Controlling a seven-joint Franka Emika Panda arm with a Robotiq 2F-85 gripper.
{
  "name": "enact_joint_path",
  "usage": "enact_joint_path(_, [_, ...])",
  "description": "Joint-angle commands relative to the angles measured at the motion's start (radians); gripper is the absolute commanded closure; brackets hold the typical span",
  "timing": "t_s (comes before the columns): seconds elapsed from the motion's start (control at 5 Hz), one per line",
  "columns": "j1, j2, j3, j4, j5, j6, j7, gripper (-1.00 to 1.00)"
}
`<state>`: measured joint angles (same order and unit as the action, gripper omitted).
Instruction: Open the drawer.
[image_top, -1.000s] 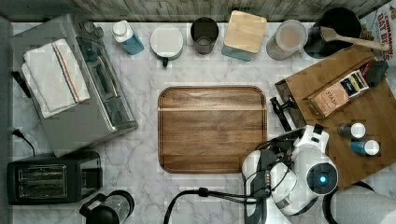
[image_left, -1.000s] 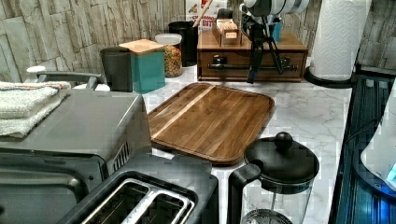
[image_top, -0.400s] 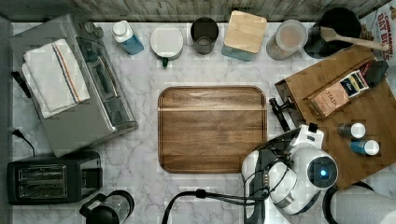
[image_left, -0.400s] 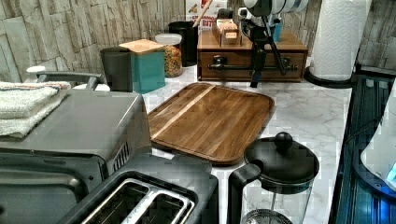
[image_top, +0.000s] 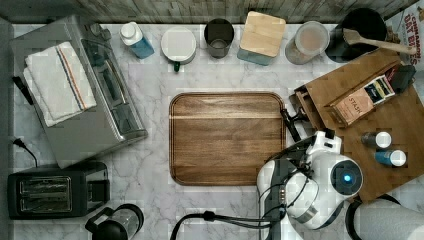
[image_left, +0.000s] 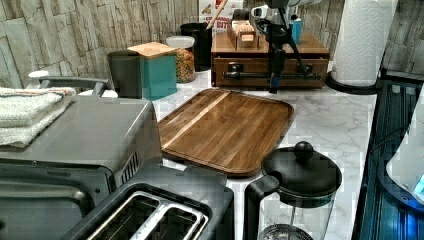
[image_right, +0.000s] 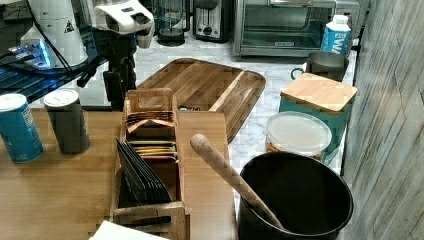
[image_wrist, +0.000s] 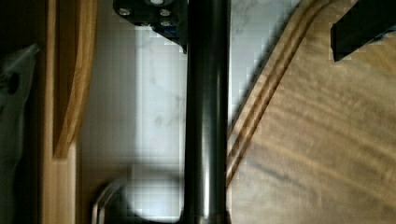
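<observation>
The drawer (image_left: 245, 66) is the front of a light-brown wooden box at the counter's far end in the left view, and its long black bar handle (image_left: 300, 76) runs across the panel. My gripper (image_left: 274, 82) hangs straight down in front of that handle. In the wrist view the handle (image_wrist: 205, 116) runs between my fingers; one fingertip (image_wrist: 154, 14) is close beside it and the other is far off over the cutting board, so the gripper (image_wrist: 259, 23) is open. In the top view the handle (image_top: 291, 122) lies just beyond my wrist.
A dark wooden cutting board (image_top: 227, 137) lies on the marble right next to the drawer front. On the box stand a tea holder (image_top: 360, 102) and two bottles (image_top: 382, 147). A black pot with a wooden spoon (image_top: 362, 35), several jars, a toaster oven (image_top: 80, 90), a toaster and a French press (image_left: 295, 185) ring the counter.
My wrist has shifted slightly away from the box in the top view. The drawer front has come out slightly.
</observation>
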<state>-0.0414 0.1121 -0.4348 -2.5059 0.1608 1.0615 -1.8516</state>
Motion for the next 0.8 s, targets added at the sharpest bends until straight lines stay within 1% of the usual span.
enact_joint_path(0.2, [0.147, -0.234, 0.104, -0.26, -0.092, 0.05, 0.328, -1.0])
enact_joint_path(0.4, [0.171, -0.27, 0.141, -0.324, -0.128, 0.088, 0.415, -1.0])
enact_joint_path(0.6, [0.198, -0.313, 0.158, -0.355, -0.169, 0.058, 0.473, -1.0])
enact_joint_path(0.8, [0.221, -0.348, 0.167, -0.373, -0.171, 0.016, 0.47, -1.0])
